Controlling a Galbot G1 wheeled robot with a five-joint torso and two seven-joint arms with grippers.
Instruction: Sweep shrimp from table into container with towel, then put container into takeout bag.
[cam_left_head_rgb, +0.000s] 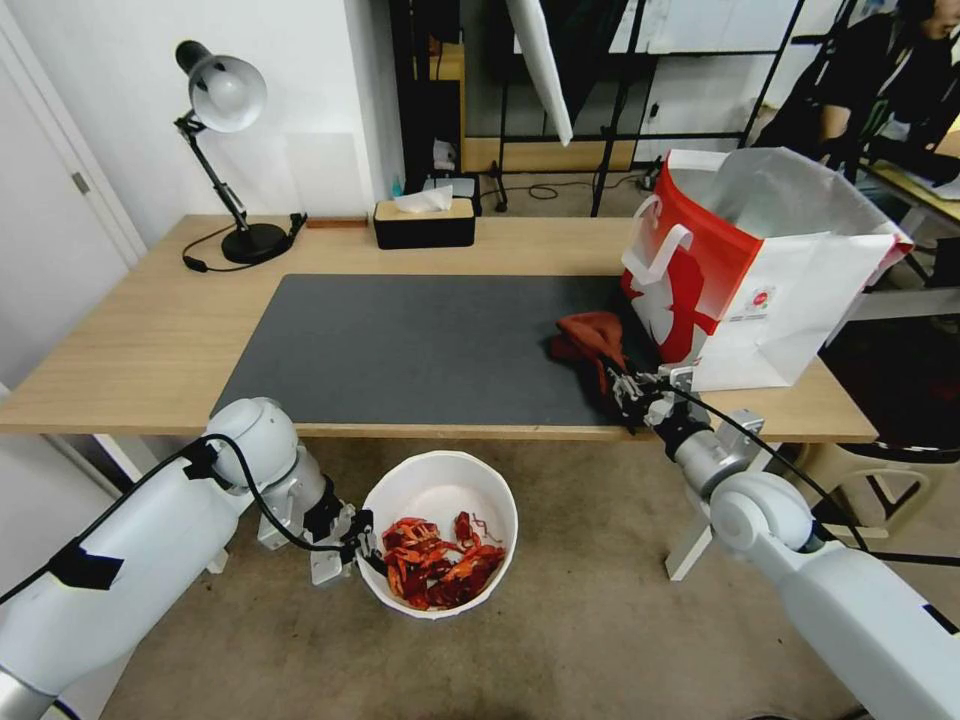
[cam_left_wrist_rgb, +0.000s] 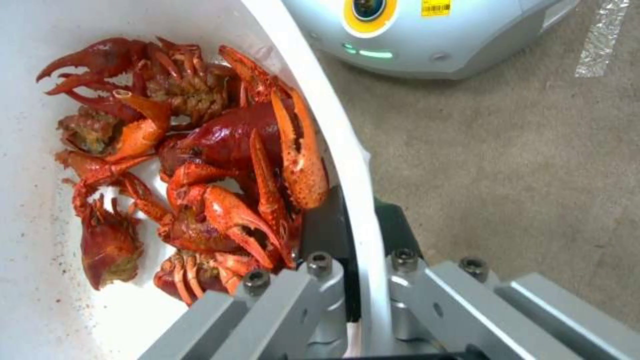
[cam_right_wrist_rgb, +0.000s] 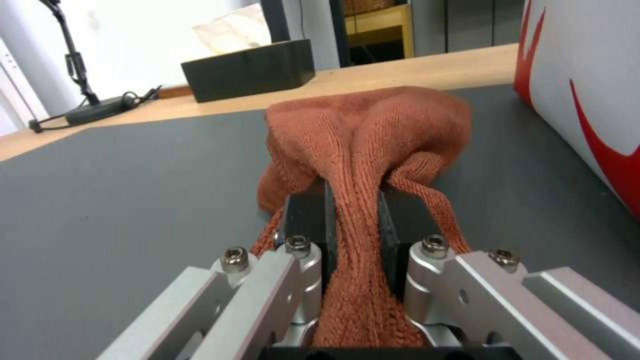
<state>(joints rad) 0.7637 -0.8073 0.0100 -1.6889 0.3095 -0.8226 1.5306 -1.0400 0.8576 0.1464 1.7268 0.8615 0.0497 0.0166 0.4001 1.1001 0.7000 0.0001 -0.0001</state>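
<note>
Head view. The left hand (cam_left_head_rgb: 352, 548), lower left of the frame, is clamped on the rim of the wide round white plastic bowl (cam_left_head_rgb: 437, 478), which hangs below the near edge of the light wood surface (cam_left_head_rgb: 120, 340) over the floor. The glossy red-orange shrimp (cam_left_head_rgb: 440, 568) lie heaped in the bowl's lower half. The right hand (cam_left_head_rgb: 622, 392), right of centre, grips the rust-brown soft towel (cam_left_head_rgb: 588, 340) at the right end of the dark grey mat (cam_left_head_rgb: 420, 345); the cloth's long axis runs from the hand toward upper left. Just beside it the boxy red-and-white paper takeout bag (cam_left_head_rgb: 760, 290) stands upright, mouth open, white loop handle facing left, with a small round red logo whose writing is too small to read. A black tissue box (cam_left_head_rgb: 424, 224) and a desk lamp (cam_left_head_rgb: 225, 100) occupy the far edge.

Left wrist view. The bowl rim (cam_left_wrist_rgb: 347, 150) passes between the closed fingers (cam_left_wrist_rgb: 313, 280); the shrimp, claws pointing various ways, touch the wall beside them.

Right wrist view. The towel is pinched between black pads (cam_right_wrist_rgb: 303, 220), bunched ahead on the mat, bag wall at right.
</note>
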